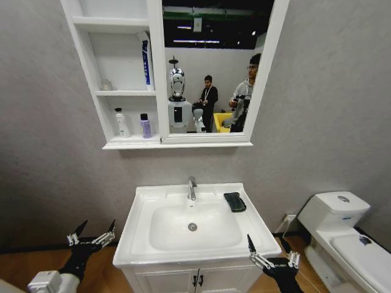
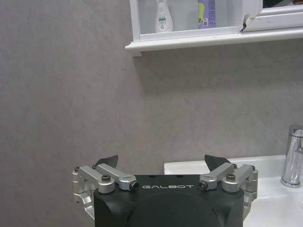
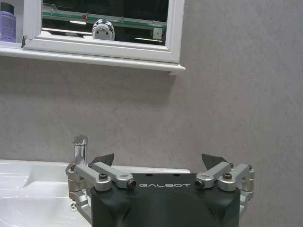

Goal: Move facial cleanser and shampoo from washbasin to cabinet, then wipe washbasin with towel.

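Both claws hang low and spread wide with nothing between the fingers: our left claw (image 1: pixel 91 234) sits off the left front corner of the washbasin (image 1: pixel 142 210), our right claw (image 1: pixel 272 253) just beyond its right front corner. We judge this to be a waiting pose, arms held clear of the bowl.

High above and ahead of the left claw, the cabinet (image 1: pixel 156 73) carries a white bottle (image 1: pixel 122 122) and a purple bottle (image 1: pixel 145 126) side by side on its lowest shelf, and a blue-and-white tube (image 1: pixel 146 62) stands on the shelf above. No bottle stands on the washbasin rim, so we take the moving part as done.

The towel (image 1: pixel 234 201) lies on the back right ledge of the washbasin, ahead of the right claw and nearer to it than to the left. It rests beside the tap (image 1: pixel 192 188), apart from it. We judge that the wiping is done too, and what remains is to back away from the washbasin with both claws empty.
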`<state>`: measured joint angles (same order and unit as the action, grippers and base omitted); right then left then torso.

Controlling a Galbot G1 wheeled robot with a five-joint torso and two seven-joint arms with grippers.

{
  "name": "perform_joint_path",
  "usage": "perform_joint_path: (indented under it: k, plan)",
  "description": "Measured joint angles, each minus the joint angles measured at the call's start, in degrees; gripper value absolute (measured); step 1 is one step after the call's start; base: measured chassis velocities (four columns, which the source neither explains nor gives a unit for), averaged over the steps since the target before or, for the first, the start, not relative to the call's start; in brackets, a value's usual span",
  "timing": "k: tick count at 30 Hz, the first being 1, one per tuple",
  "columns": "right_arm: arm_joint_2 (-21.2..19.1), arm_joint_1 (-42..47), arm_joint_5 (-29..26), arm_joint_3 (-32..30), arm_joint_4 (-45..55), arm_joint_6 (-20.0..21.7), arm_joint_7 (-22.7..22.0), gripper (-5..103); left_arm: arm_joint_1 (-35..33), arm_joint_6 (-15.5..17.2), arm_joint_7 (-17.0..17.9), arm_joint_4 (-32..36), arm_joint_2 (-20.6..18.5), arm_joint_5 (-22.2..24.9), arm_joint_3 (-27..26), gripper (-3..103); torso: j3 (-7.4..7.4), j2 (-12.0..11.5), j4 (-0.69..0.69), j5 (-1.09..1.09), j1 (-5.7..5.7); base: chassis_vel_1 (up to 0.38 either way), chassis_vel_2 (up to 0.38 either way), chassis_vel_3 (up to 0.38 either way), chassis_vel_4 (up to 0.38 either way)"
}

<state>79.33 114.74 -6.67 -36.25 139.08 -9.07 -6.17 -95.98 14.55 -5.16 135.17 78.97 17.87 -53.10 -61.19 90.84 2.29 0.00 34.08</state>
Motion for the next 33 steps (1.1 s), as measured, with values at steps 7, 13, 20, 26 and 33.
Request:
perform_joint_path:
  k: [7,13,20,26,33]
  plan:
    - [0.0,0.0,0.0,0.0,0.0,0.1,0.0,100,0.0,0.0,0.0,0.0,0.0,0.0,0.0,100,0.0,0.0,-0.01,0.0,0.0,0.04,-0.04,-0.03,0.036]
    - [0.0,-0.1,-0.1,0.0,0.0,0.1,0.0,100,0.0,0.0,0.0,0.0,0.0,0.0,0.0,100,0.0,0.0,0.0,-0.01,0.0,0.118,-0.125,-0.115,0.116]
    - [0.0,-0.1,-0.1,0.0,0.0,0.1,0.0,100,0.0,0.0,0.0,0.0,0.0,0.0,0.0,100,0.01,0.0,0.0,-0.01,-0.02,0.174,-0.194,-0.171,0.179]
    - [0.0,-0.1,-0.1,0.0,0.0,0.2,0.0,100,0.0,0.0,0.0,0.0,0.0,0.0,0.0,100,0.0,0.0,0.03,-0.01,-0.01,0.251,-0.257,-0.245,0.242]
    - [0.0,-0.1,-0.1,0.0,-0.1,0.2,0.0,100,0.0,0.0,0.0,0.0,0.0,0.0,0.0,100,0.0,0.0,0.0,0.02,-0.01,0.329,-0.333,-0.325,0.336]
